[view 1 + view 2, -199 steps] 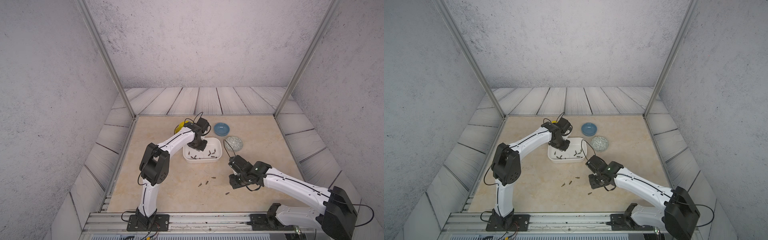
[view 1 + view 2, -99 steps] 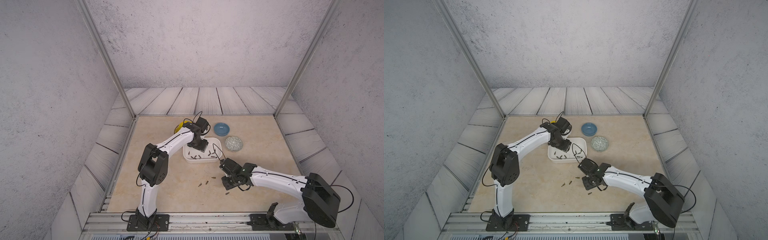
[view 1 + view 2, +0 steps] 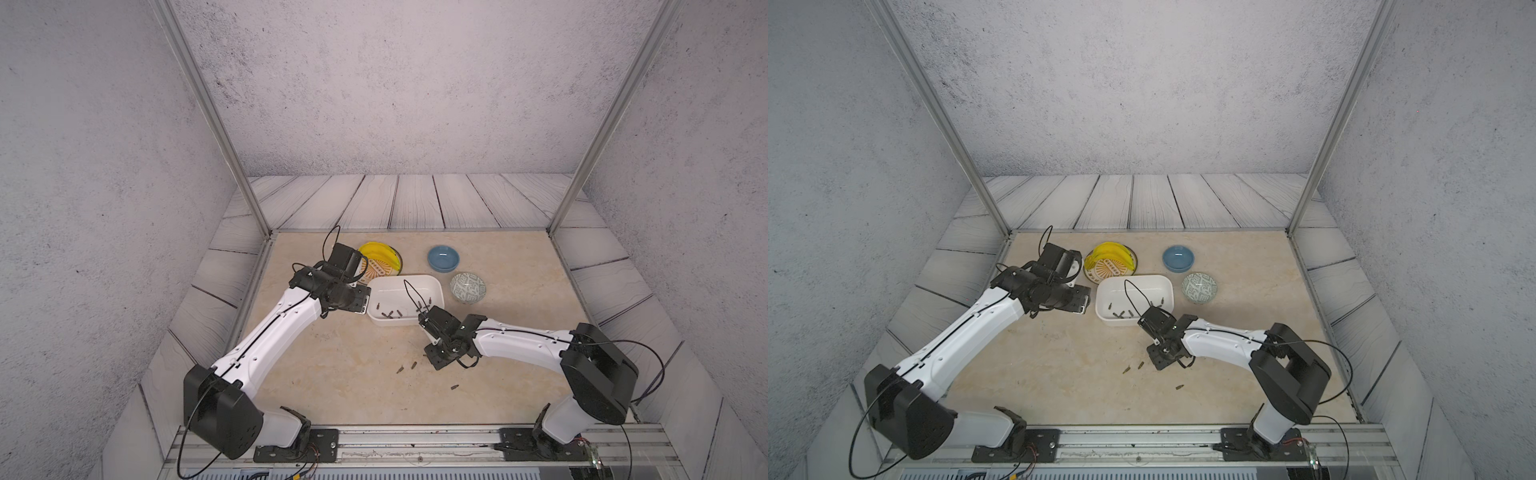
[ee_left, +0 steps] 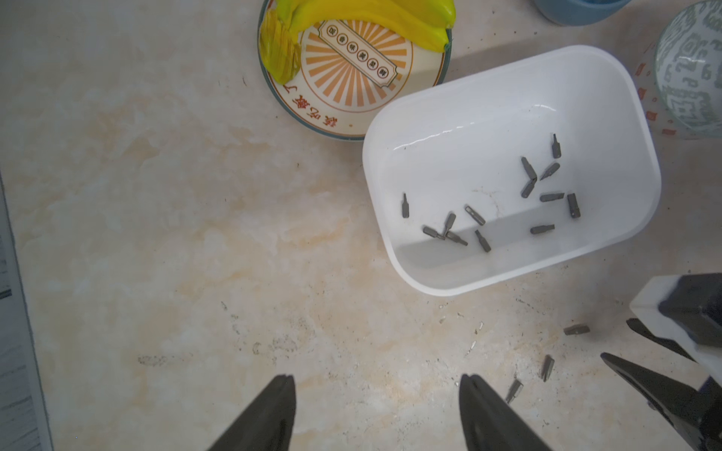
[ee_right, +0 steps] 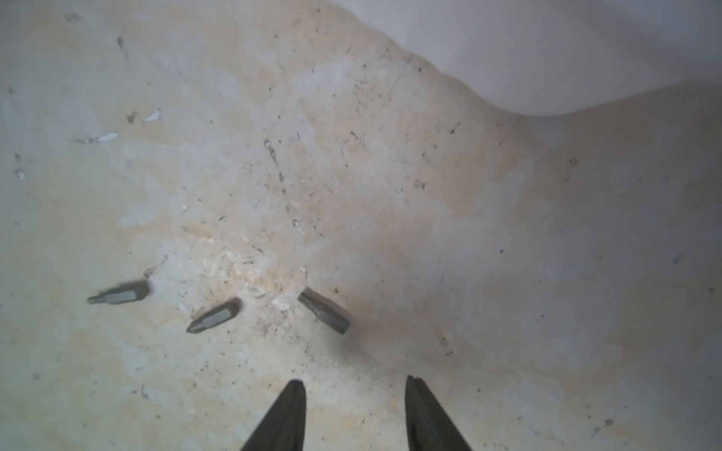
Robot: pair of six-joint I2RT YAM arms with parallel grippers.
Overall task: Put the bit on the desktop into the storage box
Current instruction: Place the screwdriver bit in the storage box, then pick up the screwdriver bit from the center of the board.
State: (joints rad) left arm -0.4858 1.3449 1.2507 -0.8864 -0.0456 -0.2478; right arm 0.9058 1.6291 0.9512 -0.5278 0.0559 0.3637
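Observation:
The white storage box [image 3: 399, 291] [image 3: 1133, 286] [image 4: 469, 129] sits mid-desktop with several grey bits inside. Loose bits lie on the beige desktop [image 3: 332, 374] in front of it: a pair [image 3: 407, 367] [image 3: 1133, 367] and one farther right [image 3: 455, 387]. My left gripper [image 4: 377, 380] [image 3: 365, 301] hangs just left of the box, open and empty. My right gripper [image 5: 354, 384] [image 3: 436, 361] is low over the desktop, open and empty. The nearest bit [image 5: 323, 310] lies just ahead of its fingertips, with two more bits [image 5: 213, 315] beyond it to one side.
A plate with yellow bananas [image 3: 380, 259] stands behind the box's left end. A blue bowl [image 3: 444, 257] and a grey-patterned bowl [image 3: 467, 286] stand to the box's right. Grey plank panels [image 3: 415, 203] border the desktop.
My left gripper opened above the box and then drew back to the box's left side. My right gripper moved left across the desktop to the loose bits.

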